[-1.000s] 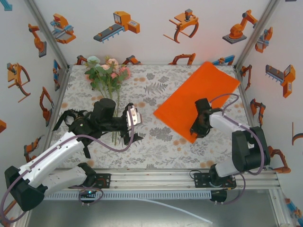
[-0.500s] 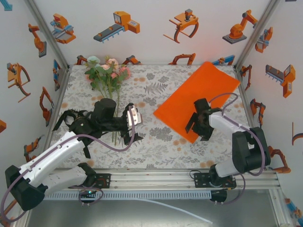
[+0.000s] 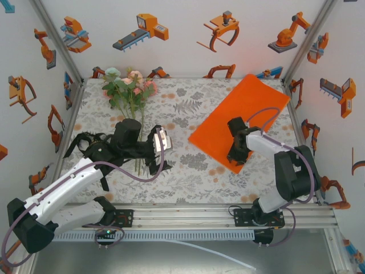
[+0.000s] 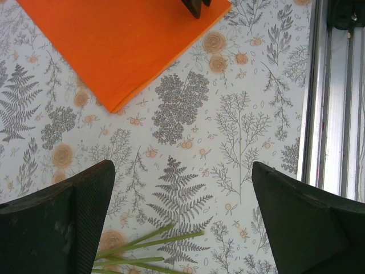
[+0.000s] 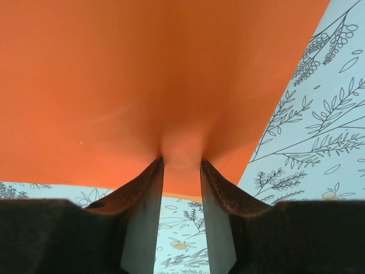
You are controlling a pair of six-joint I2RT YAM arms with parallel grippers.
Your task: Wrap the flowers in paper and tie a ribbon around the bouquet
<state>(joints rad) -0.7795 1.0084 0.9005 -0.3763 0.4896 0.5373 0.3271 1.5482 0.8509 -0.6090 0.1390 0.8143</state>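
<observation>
Paper (image 3: 245, 108) first: the big orange sheet lies flat at the right of the tablecloth (image 3: 182, 103), well apart from the flowers (image 3: 130, 94) at the far left. We see the right gripper (image 5: 181, 162) down by the sheet's near corner, jaws drawn in to a narrow gap with a puckered ridge of orange pinched between the tips. That pucker suggests thin, light, floppy stock, likely to crease or tear if dragged hard. A hold close to the edge, kept low, looks safest. On the other side, the left gripper (image 4: 182, 188) hangs spread wide with nothing in it, high above the ends of the stems (image 4: 149, 238). Those look thin and bendy; we would take them together, low down, clear of the fragile blooms (image 3: 134, 77).
</observation>
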